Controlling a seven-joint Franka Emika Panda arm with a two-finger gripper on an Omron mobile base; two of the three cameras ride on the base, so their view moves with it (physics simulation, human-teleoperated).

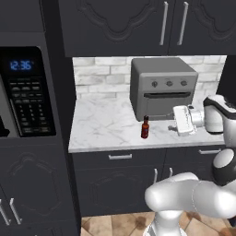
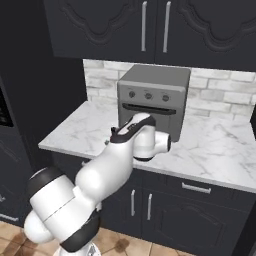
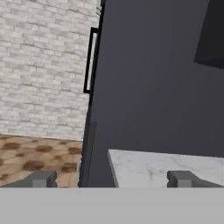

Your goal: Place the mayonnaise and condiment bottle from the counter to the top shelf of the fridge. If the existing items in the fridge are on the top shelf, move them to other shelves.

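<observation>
Arm: rises from the base, bends at a raised elbow and reaches forward over the front edge of the bench [image 1: 106, 133].
Wrist: held level, above the bench edge.
Tool [image 3: 111, 178]: two dark tips [image 3: 42, 178] set wide apart, nothing between them, over the bench corner.

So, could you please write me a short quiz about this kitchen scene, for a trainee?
1. True or false: the small dark-red bottle with a black cap stands upright on the white marble counter.
2. What stands right behind that bottle? A) a grey toaster oven B) a kettle C) a sink
3. Fill in: in the hand view the jaws are ____, with nothing between them.
Key: 1 true; 2 A; 3 open.
</observation>
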